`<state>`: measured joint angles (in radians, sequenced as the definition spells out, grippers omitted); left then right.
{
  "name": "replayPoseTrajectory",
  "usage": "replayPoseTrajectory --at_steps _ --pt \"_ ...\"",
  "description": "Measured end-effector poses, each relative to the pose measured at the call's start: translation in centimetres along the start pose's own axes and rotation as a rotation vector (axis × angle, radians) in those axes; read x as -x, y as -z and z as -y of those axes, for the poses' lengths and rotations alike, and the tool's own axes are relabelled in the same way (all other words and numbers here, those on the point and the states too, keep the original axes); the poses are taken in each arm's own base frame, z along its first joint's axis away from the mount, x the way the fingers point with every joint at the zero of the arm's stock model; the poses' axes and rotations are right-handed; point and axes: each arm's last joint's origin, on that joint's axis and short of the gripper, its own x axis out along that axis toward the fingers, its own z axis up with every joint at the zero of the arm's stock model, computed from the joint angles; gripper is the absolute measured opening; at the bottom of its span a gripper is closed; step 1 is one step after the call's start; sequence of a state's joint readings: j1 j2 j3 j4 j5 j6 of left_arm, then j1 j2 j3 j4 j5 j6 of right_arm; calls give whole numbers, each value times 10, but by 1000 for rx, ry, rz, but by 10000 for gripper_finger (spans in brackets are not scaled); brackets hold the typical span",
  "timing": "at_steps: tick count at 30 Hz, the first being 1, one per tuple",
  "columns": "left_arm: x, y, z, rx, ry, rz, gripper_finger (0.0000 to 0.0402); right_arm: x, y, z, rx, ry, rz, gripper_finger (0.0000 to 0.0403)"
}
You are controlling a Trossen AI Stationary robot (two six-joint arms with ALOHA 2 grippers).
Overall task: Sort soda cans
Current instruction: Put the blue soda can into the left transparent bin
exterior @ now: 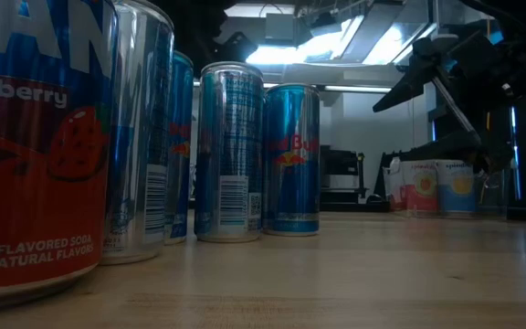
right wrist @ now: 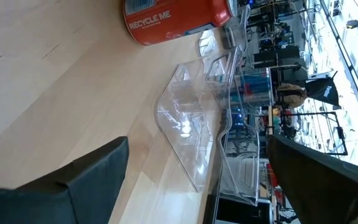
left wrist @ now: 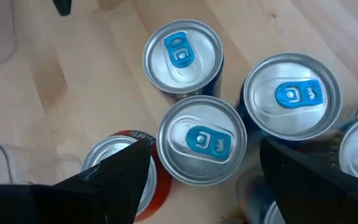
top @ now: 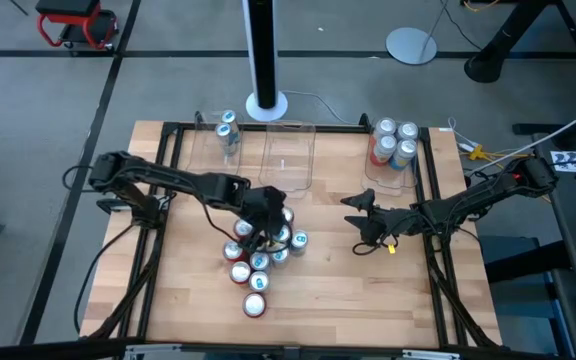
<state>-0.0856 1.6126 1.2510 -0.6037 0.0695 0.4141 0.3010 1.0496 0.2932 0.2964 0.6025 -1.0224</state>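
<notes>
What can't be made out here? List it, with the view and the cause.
- High view: the left gripper covers part of the can cluster, so its count is uncertain.
- Low view: the near strawberry soda can is cut by the frame edge and hides cans behind.
- Right wrist view: the red can is cropped; its brand is unseen.

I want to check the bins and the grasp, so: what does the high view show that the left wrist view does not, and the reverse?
Only the high view shows the three clear rectangular plastic bins, four silver-topped cans in the right bin, and the right tool, open, apart from the cans. Only the left wrist view shows the blue pull tabs up close, such as on the silver-topped blue can between the fingers. Both show the open left tool over the cluster of small cylindrical cans.
</notes>
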Motion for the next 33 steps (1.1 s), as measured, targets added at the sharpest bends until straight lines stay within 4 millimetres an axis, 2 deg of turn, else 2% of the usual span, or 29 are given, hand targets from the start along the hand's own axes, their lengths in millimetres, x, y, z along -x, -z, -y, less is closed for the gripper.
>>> replayPoseTrajectory --at_steps 10,17,27,33 --pt "-22 -1 -2 -41 15 -1 292 0 0 0 -5 1 1 381" --pt "-23 -2 -1 -35 49 20 291 0 0 0 -4 0 1 381" --pt "-24 1 -3 -20 56 8 253 0 0 0 -4 0 0 381" --pt "-24 0 -3 -10 54 6 249 0 0 0 -4 -1 0 381"
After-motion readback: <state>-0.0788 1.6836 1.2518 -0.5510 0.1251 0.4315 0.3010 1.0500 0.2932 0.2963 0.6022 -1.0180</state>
